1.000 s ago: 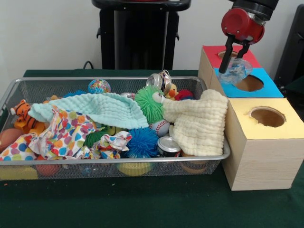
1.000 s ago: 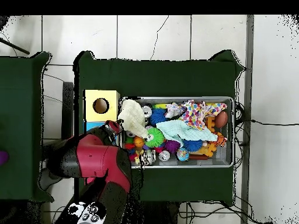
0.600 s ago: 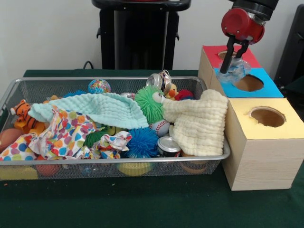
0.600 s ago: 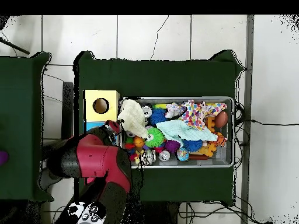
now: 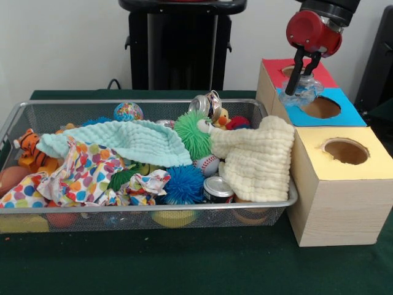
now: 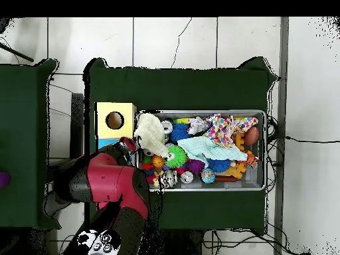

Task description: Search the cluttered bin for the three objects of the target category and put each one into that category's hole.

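Green counter (image 5: 184, 264) across the whole lower frame. On it, at left and centre, wire mesh bin (image 5: 37, 114) heaped with clutter: mint cloth (image 5: 123, 140) spread over the upper middle, cream cloth (image 5: 261, 157) draped over the right end against the wooden boxes, polka-dot cloth (image 5: 80, 175) at lower left. At right, row of 3 wooden boxes running toward the upper right: yellow-topped box (image 5: 344, 184) nearest, blue-topped box (image 5: 344, 110) behind it, red-topped box (image 5: 276, 70) farthest, each with a round hole in its top. Red and black arm (image 5: 313, 27) entering from the top right corner; in the overhead view, filling the lower left and hiding the blue and red tops. End effector (image 5: 303, 78) hanging over the left part of the blue top, beside its hole, fingers pinching a clear crumpled plastic cup (image 5: 304, 92) held just above the surface. Among the smaller things in the bin: green spiky ball (image 5: 191, 132) at centre, blue spiky ball (image 5: 184, 184) below it, crushed can (image 5: 206, 104) at the back rim, upright can (image 5: 218, 189) at the front rim, baseball (image 5: 207, 165) between them, tiger toy (image 5: 29, 150) at far left, globe-patterned ball (image 5: 128, 112) at the back.
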